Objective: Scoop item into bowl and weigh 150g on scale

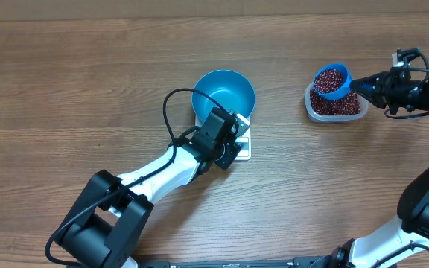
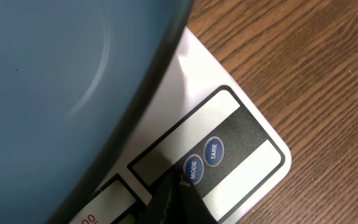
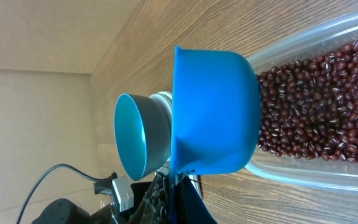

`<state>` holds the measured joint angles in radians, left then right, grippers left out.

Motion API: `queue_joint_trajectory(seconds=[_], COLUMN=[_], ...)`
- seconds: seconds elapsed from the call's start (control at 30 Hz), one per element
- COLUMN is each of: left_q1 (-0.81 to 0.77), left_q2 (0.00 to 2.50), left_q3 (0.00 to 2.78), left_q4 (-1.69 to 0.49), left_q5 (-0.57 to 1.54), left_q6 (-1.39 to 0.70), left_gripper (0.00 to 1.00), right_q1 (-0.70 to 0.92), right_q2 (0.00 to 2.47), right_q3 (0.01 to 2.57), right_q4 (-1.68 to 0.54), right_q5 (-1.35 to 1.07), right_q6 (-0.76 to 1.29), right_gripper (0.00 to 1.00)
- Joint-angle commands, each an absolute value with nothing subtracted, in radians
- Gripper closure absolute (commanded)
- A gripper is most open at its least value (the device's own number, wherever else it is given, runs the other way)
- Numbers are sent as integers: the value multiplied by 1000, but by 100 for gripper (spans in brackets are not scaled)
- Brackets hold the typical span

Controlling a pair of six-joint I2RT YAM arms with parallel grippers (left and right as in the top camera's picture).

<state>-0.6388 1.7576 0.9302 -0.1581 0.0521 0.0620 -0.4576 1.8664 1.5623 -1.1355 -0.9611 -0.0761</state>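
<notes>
- Black and pressed together, the left pincer (image 2: 175,196) comes down on the button strip of the scale (image 2: 244,180). Its tip rests at the edge of the MODE button (image 2: 193,168), with the TARE button (image 2: 212,151) just beside it.
- If the aim is to zero the reading under the empty bowl (image 1: 223,93), the tip looks slightly off. A small shift toward TARE and a short, straight press would do it without nudging the scale on the counter (image 1: 88,89).
- The bowl sits on the scale's platform with nothing in it yet.
- To the right, the scoop (image 1: 331,80) hangs heaped with beans (image 3: 316,106) over the clear tub (image 3: 316,177), its handle pinched in the closed right pincer (image 1: 362,84). It should stay level and wait until the scale reads zero, then cross slowly so no beans roll off.
- Only the left wrist view shows the button labels and where the tip lands. From overhead the arm hides that strip.
- Only the overhead view shows the scoop's load. The right wrist view shows just the scoop's blue outside, with the bowl well beyond it.
</notes>
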Motion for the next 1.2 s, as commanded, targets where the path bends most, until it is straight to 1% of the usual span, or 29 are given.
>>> queue_joint_trajectory(seconds=[0.0,0.33,1.17], left_q1=[-630,-632,-630], left_q2=[1764,1766,1810], left_q3=[955,947,935], left_q4=[-159,-162,-132], left_q5=[68,91,15], left_q6=[87,81,82], left_gripper=[96,96,96], right_q1=[-459,-459,-459], right_q2=[1859,1859,1859], right_q3=[1559,1559,1559], right_q4=[-1128,-1128,-1131], right_q5=[-984,-984,-965], right_q6=[-88,-88,-88], right_gripper=[96,96,96])
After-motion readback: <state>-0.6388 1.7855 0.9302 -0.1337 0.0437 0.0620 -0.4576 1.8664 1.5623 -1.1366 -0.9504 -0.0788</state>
